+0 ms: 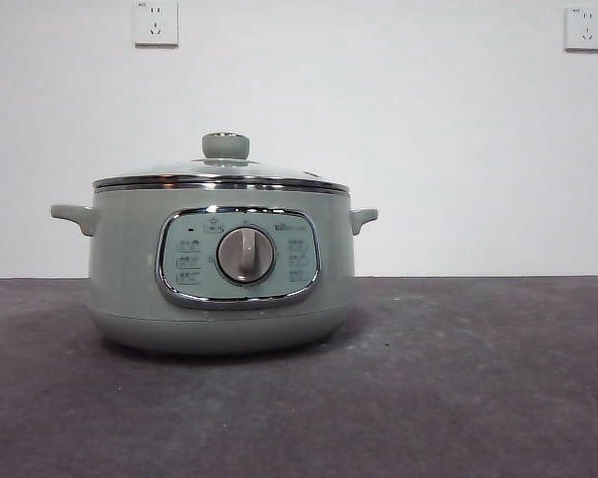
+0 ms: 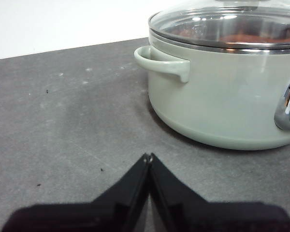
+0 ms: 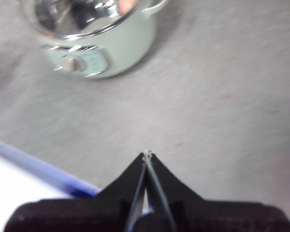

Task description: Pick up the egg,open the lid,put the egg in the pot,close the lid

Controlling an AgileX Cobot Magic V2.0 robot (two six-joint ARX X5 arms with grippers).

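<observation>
So the whole thing hinges on where the egg [image 3: 128, 5] is, and honestly it's barely showing. In the front view there's no egg at all, just the pot [image 1: 219, 289] sitting left of centre in the frame on the desk [image 1: 478, 378]. The lid [image 1: 219, 177] is seated flat on its rim with the knob [image 1: 225, 145] upright.

The only hints come from the wrist cams. The right one catches a blurry pinkish-orange blob at the pot's far rim, cut off by the frame edge. The left one shows a reddish-brown smear through the lid glass. My guess is that's the egg, lying inside the pot under the lid. Its long axis is a no-go, it's way too smeared.

The left tool [image 2: 149, 155] is clenched, jaw tips touching, with nothing in it. It's down low over the desk with the pot's side handle [image 2: 162, 62] near and ahead of it. The right tool [image 3: 146, 154] is pinched closed and empty as well. It's looking down from higher up, with the pot well apart from it and the dial side facing it.

So the left arm looks nearer to the pot. Either one would have to take the lid off the pot to get at that blob, and open up first. The lid's back on and the egg's in the pot, so it reads like the very end of the job.
</observation>
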